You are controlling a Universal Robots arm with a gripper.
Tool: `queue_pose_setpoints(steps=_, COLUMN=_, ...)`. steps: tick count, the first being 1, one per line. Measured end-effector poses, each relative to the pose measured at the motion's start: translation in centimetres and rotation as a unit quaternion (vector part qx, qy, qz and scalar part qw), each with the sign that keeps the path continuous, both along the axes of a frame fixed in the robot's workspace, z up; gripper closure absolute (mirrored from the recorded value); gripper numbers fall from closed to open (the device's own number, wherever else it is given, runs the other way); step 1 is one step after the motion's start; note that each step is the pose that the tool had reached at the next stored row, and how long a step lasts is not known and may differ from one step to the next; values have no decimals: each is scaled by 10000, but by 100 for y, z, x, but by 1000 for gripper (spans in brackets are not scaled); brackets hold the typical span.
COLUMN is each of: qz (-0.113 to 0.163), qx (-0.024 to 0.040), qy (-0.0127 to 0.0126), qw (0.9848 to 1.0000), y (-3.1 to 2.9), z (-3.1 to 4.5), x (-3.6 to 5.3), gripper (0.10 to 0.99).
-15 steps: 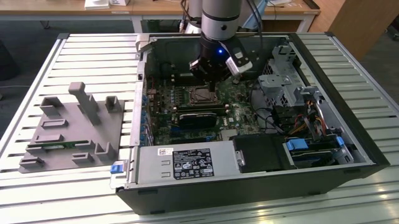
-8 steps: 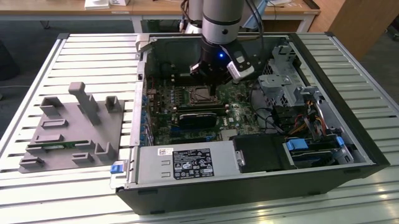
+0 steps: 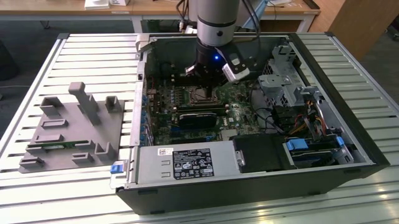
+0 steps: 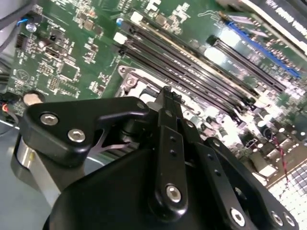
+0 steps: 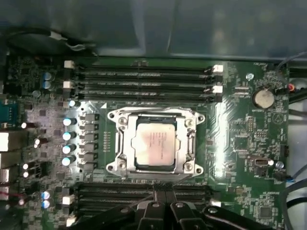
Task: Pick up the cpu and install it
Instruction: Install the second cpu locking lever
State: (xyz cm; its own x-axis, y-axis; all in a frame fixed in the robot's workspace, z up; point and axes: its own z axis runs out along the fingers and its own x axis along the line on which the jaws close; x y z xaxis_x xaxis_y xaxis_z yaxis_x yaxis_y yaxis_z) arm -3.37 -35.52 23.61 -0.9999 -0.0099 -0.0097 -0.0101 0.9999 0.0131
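Cpu flat inside socket

The cpu is showing a shiny silver top with a faint pinkish sheen and a thin pale rim, sitting inside a socket of dark grey with a bright metal frame. The motherboard is showing deep green, dotted with small silver and black parts, and the memory slots are running as black stripes with white end clips. The gripper is showing matte black with silver screw heads. In the exterior view, the computer case is showing black outside and bare grey metal inside, the tray is plain grey, and the table is wearing pale silver ribbed stripes.
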Motion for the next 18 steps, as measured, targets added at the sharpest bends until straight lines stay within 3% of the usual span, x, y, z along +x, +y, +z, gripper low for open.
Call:
queue_pose_setpoints(steps=7, qz=0, qx=1, qy=-1, qw=10000, y=-8, z=-15, x=-183, gripper=973)
queue_pose_setpoints(steps=10, qz=0, qx=0, qy=2, qw=10000, y=-9, z=-41, x=-217, gripper=973)
queue_pose_setpoints(steps=16, qz=0, qx=0, qy=64, qw=10000, y=-9, z=-149, x=-218, gripper=973)
queue_pose_setpoints(steps=18, qz=0, qx=9, qy=68, qw=10000, y=-20, z=-160, x=-220, gripper=973)
